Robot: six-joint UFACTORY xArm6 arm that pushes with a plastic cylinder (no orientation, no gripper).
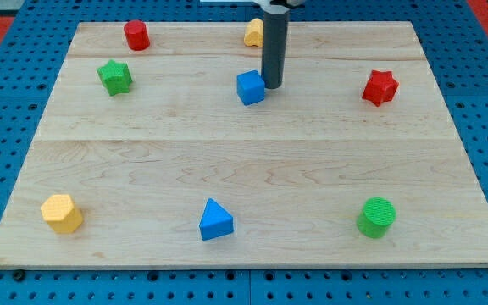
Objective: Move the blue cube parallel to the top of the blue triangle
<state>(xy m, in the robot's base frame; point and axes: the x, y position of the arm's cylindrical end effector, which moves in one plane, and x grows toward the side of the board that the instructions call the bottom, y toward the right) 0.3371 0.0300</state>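
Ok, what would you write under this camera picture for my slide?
My tip presses the right side of the blue cube, far above the blue triangle.

My smooth dark matt rod tip (272, 86) touches the matt blue plastic cube (250, 87) on the pale, smooth-grained wooden counter (244, 161).

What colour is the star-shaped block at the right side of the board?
Red. The star block shows clearly in the camera view, near the view's right edge.
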